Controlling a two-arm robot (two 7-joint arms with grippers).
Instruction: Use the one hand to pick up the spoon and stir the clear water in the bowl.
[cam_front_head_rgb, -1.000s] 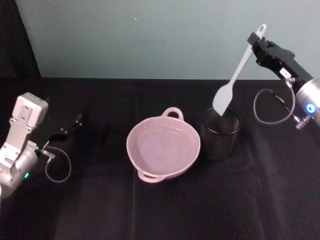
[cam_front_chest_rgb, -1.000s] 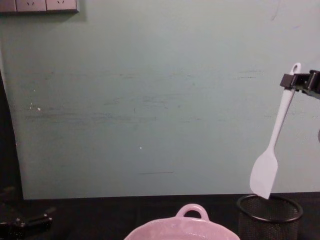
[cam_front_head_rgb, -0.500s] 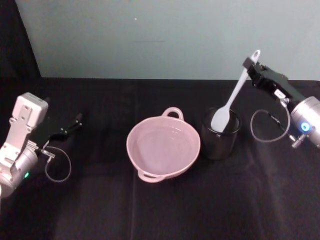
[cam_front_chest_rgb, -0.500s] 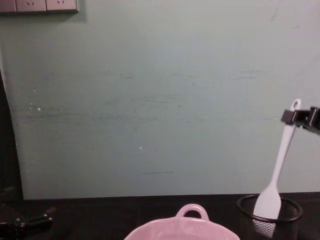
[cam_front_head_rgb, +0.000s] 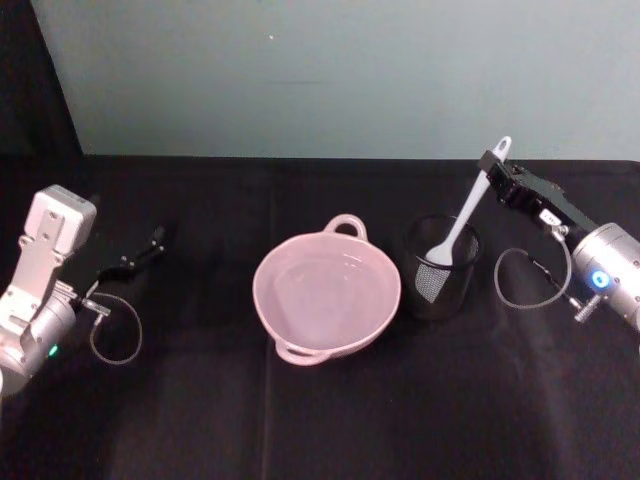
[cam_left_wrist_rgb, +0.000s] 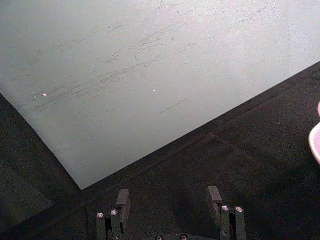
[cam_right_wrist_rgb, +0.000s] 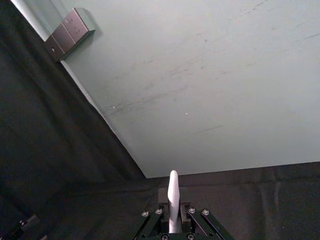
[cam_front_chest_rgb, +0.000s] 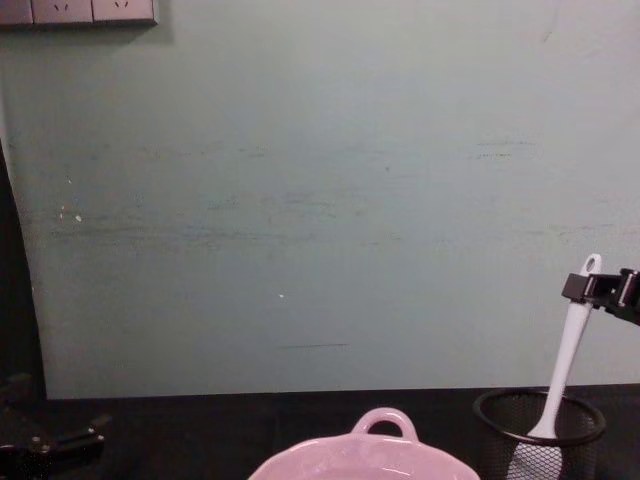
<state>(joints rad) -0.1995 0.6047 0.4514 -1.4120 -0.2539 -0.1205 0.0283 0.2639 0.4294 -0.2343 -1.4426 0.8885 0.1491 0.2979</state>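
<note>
The white spoon (cam_front_head_rgb: 462, 215) stands tilted in a black wire-mesh cup (cam_front_head_rgb: 440, 285), scoop end down inside it. My right gripper (cam_front_head_rgb: 492, 165) is shut on the top of the spoon's handle (cam_right_wrist_rgb: 173, 197), just below its hole, above and to the right of the cup. The chest view shows the spoon (cam_front_chest_rgb: 568, 350) reaching down into the cup (cam_front_chest_rgb: 495, 440) with the right gripper (cam_front_chest_rgb: 585, 288) at its top. The pale pink bowl (cam_front_head_rgb: 262, 300) sits left of the cup, holding clear water (cam_front_head_rgb: 325, 295). My left gripper (cam_front_head_rgb: 150, 243) rests open at the far left.
A black cloth (cam_front_head_rgb: 330, 420) covers the table, with a pale green wall (cam_front_head_rgb: 330, 70) behind it. Cable loops hang from both wrists. The left gripper's fingers (cam_left_wrist_rgb: 122, 200) stand apart over the bare cloth.
My right gripper has come down and slightly left with the spoon. The scoop went from above the mesh cup's rim to deep inside it. The left arm has not moved.
</note>
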